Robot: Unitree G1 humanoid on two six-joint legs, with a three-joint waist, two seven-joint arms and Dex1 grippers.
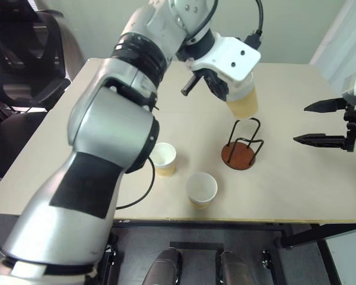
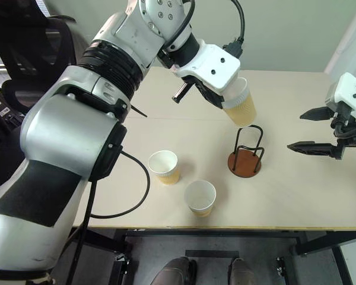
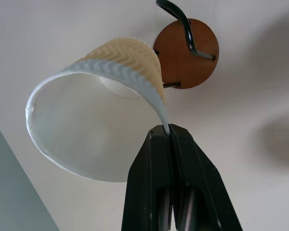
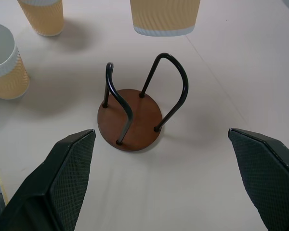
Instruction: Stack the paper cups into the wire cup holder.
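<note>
I work over the pale beige tabletop [image 1: 296,178], with my left gripper [image 3: 169,132] pinching the white rim of one ribbed yellow-tan paper cup [image 1: 243,98]; its black fingers are pressed together on the cup wall. The cup hangs tilted just above the black wire cup holder [image 2: 247,148] on its round reddish-brown base. Below and in front of that gripper, two more paper cups [image 1: 164,158] [image 1: 202,189] stand upright on the table. My right gripper [image 1: 326,123] waits off to the holder's side, fingers spread wide and empty. To seat the cup well, I judge I must level it, centre its bottom between the loops, then lower straight.
</note>
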